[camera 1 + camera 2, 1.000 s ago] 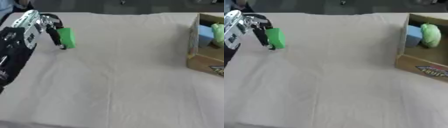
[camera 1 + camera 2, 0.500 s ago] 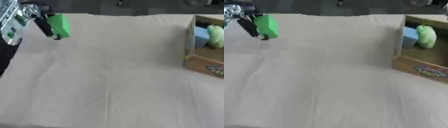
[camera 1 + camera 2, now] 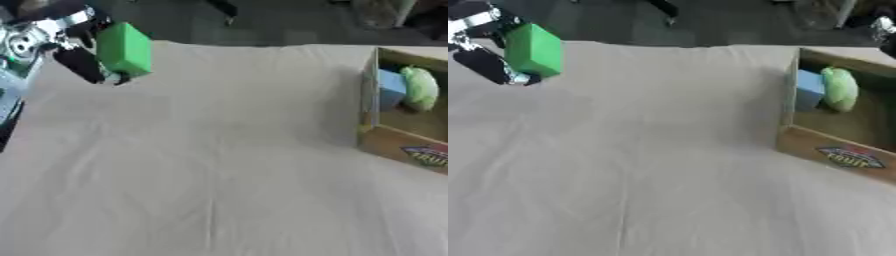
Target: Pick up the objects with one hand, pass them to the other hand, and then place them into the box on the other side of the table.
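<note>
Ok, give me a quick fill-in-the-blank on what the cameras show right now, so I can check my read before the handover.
1. The left robot hand holds a ____ block above the table.
2. The cardboard box sits at the table's ____ side.
3. Inside the box, beside a pale green object, lies a ____ block.

Missing words: green; right; blue

1 green block (image 3: 124,49), 1 box (image 3: 398,146) — holding 2 objects.

Unreadable label on box (image 3: 843,156) front
</note>
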You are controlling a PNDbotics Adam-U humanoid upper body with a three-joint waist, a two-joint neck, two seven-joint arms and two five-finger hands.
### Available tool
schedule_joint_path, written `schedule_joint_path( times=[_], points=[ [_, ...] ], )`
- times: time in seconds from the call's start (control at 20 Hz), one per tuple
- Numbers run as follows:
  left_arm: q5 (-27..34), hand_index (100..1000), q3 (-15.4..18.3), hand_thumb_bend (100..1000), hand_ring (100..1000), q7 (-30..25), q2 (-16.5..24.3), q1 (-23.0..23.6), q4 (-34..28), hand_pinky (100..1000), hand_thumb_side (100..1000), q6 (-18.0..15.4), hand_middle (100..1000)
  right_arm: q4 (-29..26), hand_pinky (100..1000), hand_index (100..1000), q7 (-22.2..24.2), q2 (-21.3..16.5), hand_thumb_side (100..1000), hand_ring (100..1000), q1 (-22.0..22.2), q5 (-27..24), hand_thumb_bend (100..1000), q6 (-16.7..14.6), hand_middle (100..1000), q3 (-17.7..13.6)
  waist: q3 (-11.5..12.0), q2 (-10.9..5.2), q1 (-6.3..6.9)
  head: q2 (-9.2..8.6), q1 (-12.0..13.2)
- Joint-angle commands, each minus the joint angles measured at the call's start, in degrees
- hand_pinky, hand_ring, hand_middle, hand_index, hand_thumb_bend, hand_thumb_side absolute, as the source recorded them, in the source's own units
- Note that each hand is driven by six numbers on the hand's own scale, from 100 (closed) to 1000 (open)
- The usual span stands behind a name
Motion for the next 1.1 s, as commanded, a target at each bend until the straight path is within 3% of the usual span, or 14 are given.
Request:
schedule_joint_path(
  times=[0.05,0.55,0.8,1.1],
  points=[
    [3.2,522,1.0,100,641,3.2,0.2,0.4,-5.7,673,113,0.9,548,-1.5,996,974,-0.4,-1.5,477,995,-0.5,-0.4,100,-0.2,866,-1.0,0.0,-0.75,-0.21,-0.93,-0.2],
    [10.9,517,-0.7,100,626,12.7,-6.6,6.6,-19.3,658,191,3.7,534,-4.3,992,971,0.3,-1.3,455,994,-1.5,-0.9,100,-0.9,866,-0.3,-0.5,-0.44,-1.11,-0.34,-0.4],
    [7.6,519,-3.3,100,629,17.2,-9.4,8.2,-18.3,659,140,1.7,537,-7.9,984,959,3.2,-1.9,437,987,-2.7,0.3,100,-2.3,861,2.0,-0.5,-0.31,-1.22,-0.13,-0.3],
    [3.2,519,-6.1,100,627,21.9,-11.5,8.7,-14.7,651,108,-1.5,533,-8.3,961,936,7.7,-3.4,380,969,-7.8,4.4,100,-6.7,849,8.4,-0.2,-0.48,-1.38,0.05,-0.7]
  ],
)
